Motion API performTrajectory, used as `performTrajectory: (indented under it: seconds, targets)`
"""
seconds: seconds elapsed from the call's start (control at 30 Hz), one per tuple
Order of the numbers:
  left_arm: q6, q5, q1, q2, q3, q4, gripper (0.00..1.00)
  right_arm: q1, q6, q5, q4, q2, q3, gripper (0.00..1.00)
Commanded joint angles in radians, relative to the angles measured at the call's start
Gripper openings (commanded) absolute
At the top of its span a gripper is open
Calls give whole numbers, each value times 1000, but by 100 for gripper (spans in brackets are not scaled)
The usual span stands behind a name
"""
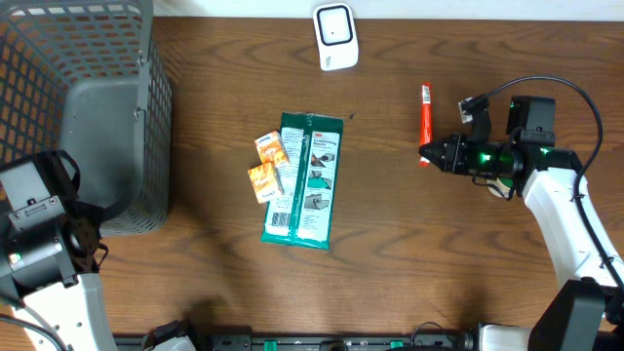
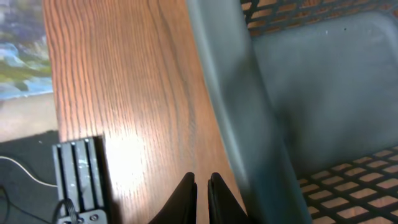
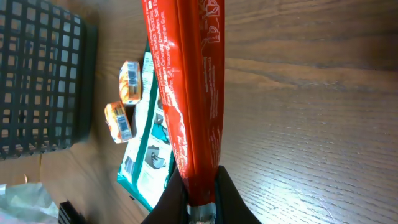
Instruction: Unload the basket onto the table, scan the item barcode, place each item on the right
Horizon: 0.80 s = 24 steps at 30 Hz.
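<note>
1. Currently, the right fingers (image 3: pixel 231 208) are closed on the near end of the red stick packet (image 3: pixel 186 93). Gripping at one end leaves the long printed faces uncovered for reading.
2. Item location: the red stick packet (image 1: pixel 426 117) sits at 2 o'clock above the surface (image 1: pixel 439 263), its length pointing toward 12 o'clock. It is lifted clear of the wood.
3. Target: the white barcode scanner (image 1: pixel 335 37) stands at 12 o'clock, well apart from the packet. Judgement: the next move calls for carrying the packet toward it and turning the barcode face to the window. A barcode is visible on the upper face.
4. The left fingers (image 2: pixel 186 202) are closed on nothing, moving at 8 o'clock beside the grey mesh basket (image 1: pixel 97 117), which keeps that arm out of the working zone.
5. Unscanned stock lies at centre: a green package (image 1: pixel 314 180) with two orange sachets (image 1: pixel 268 166) just beside it at its 9 o'clock edge.
6. Risk, as a judgement: an end grip on a limp packet may let it droop or twist.
</note>
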Motion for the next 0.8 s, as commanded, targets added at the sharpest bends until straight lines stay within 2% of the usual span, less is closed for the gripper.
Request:
performTrajectory:
  seconds: [0.0, 0.1, 0.17, 0.33, 0.4, 0.5, 0.6, 0.7, 0.77]
  targets:
    - [82, -41, 3, -24, 64, -20, 11, -3, -13, -10, 0, -6, 8, 1]
    - [93, -32, 3, -34, 127, -61, 15, -3, -13, -10, 1, -6, 8, 1]
    - [170, 39, 3, -32, 180, -69, 17, -3, -13, -10, 0, -6, 8, 1]
    - [365, 360, 0, -18, 293, -64, 17, -3, -13, -10, 0, -6, 8, 1]
    - [481, 529, -21, 26, 355, -66, 15, -3, -13, -11, 0, -6, 8, 1]
    - [535, 589, -81, 114, 422, -112, 11, 8, -13, -34, 2, -6, 8, 1]
    - [581, 633, -173, 225, 480, -164, 11, 24, -14, -154, 32, -6, 8, 1]
    - [690, 800, -282, 327, 491, -156, 11, 33, -13, -374, 110, -6, 8, 1]
    - [752, 928, -346, 390, 491, -137, 17, 39, 12, -514, 174, -6, 8, 1]
